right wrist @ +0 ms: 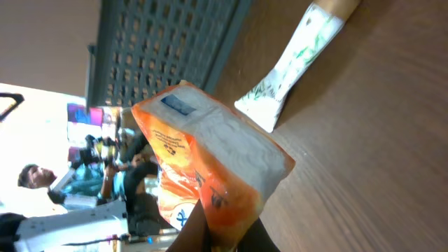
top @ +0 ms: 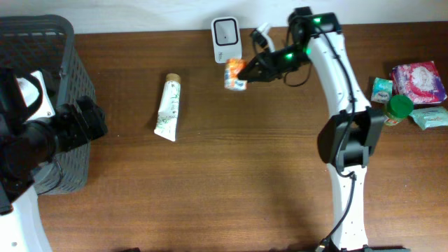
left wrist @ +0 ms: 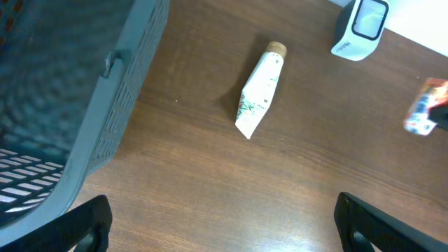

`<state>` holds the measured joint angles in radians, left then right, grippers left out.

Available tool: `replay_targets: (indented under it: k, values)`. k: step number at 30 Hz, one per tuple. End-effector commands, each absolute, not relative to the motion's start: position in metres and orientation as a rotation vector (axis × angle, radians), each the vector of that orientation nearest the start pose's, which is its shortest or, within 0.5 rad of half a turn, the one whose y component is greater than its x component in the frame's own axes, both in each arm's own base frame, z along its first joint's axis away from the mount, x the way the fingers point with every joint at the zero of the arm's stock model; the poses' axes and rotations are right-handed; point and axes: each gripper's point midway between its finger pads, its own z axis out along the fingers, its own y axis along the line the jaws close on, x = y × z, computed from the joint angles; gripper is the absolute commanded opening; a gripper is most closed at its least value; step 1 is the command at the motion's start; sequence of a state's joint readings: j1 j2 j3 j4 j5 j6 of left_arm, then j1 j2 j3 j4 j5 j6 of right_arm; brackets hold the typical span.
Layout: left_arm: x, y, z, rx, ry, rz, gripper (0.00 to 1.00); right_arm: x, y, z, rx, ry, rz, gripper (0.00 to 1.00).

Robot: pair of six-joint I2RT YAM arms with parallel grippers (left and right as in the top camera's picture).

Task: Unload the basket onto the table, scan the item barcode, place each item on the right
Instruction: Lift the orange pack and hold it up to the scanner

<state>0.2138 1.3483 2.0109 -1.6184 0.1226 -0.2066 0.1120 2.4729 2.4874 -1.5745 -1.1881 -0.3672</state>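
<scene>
Your left gripper (left wrist: 224,227) hangs wide apart beside the grey basket (top: 66,49), contents hidden from you, while your right gripper (top: 248,70) clamps the orange packet (top: 235,75).

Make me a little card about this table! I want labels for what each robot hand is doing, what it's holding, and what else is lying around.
Right side: right gripper shut on the orange packet, held up close to the scanner
Left side: left gripper open and empty, beside the basket
Lying on the table: tube, flat, between basket and scanner
Far right pile: pink packet, green-capped bottle, other small packs
</scene>
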Motion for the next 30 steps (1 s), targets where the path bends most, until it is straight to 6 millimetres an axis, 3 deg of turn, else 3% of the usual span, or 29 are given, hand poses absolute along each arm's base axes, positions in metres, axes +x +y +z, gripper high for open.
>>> replay_targets:
  k: [1, 5, 7, 9, 13, 21, 25, 30]
  values:
    - [0.257, 0.036, 0.370, -0.495, 2.472, -0.154, 0.99, 0.459, 0.194, 0.226, -0.570, 2.310, 1.694, 0.04]
    - [0.257, 0.036, 0.370, -0.496, 2.471, -0.154, 0.99, 0.468, 0.174, 0.231, -0.511, 2.270, 1.709, 0.04]
    - [0.257, 0.036, 0.370, -0.496, 2.471, -0.154, 0.99, 0.464, 0.168, 0.236, -0.574, 2.199, 1.703, 0.04]
    - [0.257, 0.036, 0.370, -0.496, 2.471, -0.154, 0.99, 0.457, 0.159, 0.223, -0.682, 2.221, 1.600, 0.04]
    - [0.257, 0.036, 0.370, -0.496, 2.471, -0.154, 0.99, 0.455, 0.153, 0.205, -0.691, 2.348, 1.504, 0.04]
    - [0.257, 0.036, 0.370, -0.496, 2.471, -0.154, 0.99, 0.444, 0.177, 0.206, -0.606, 2.484, 1.540, 0.04]
    - [0.257, 0.036, 0.370, -0.496, 2.471, -0.154, 0.99, 0.428, 0.185, 0.222, -0.583, 2.596, 1.429, 0.04]
    - [0.257, 0.036, 0.370, -0.496, 2.471, -0.154, 0.99, 0.375, 0.180, 0.230, -0.687, 2.658, 1.364, 0.04]
